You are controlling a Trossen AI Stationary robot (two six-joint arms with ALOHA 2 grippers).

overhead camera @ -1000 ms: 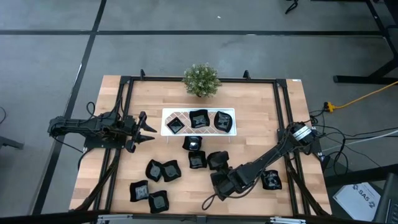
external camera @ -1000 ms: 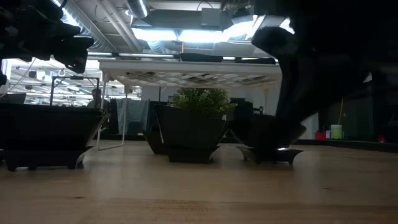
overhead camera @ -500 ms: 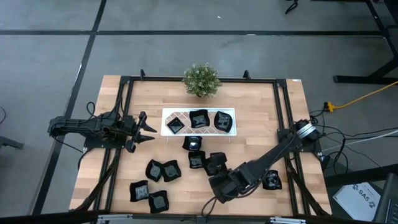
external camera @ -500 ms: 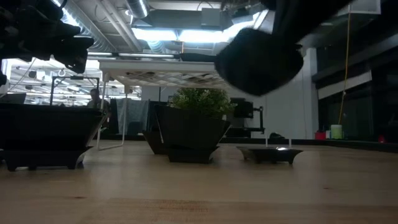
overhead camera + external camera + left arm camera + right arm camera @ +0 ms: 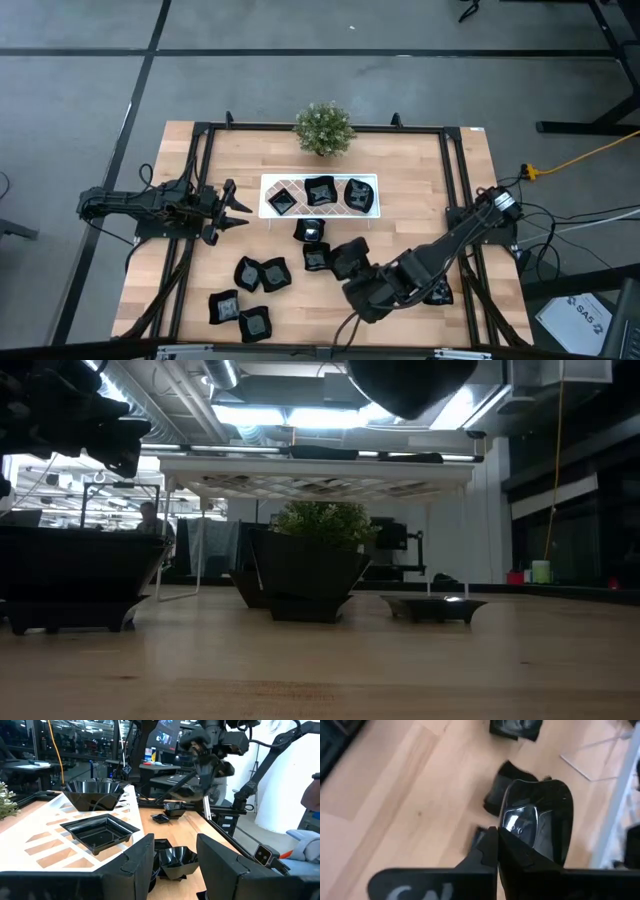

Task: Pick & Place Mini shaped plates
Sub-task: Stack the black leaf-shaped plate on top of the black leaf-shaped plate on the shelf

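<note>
My right gripper point(image 5: 357, 270) hangs above the table's near middle, shut on one black mini plate point(image 5: 349, 257). In the low view this plate point(image 5: 410, 380) is high above the wood. Three more plates sit in the white tray point(image 5: 270, 183). Several loose plates rest on their bases on the table, such as one point(image 5: 312, 231) in front of the tray and one point(image 5: 248, 272) at the near left. My left gripper point(image 5: 240, 209) waits open and level at the table's left, holding nothing. My right gripper pinches the plate's rim point(image 5: 504, 831) between its two shut fingers, at the side nearest the wrist. The fingers slant down from the table's right. The plate is lifted clear of the table and tilted, its glossy inside point(image 5: 519, 818) facing the wrist camera.
A small potted plant point(image 5: 323, 128) stands at the far edge behind the tray. Black frame rails point(image 5: 200, 180) run along the table's left and right sides. One plate point(image 5: 437, 291) lies under my right arm near the right rail. Bare wood shows at the far right.
My right gripper has gone straight up with the plate, staying shut. The plate, which stood on the table a second ago, now hangs well clear of it. The wrist has tipped and rolled somewhat on the way up.
</note>
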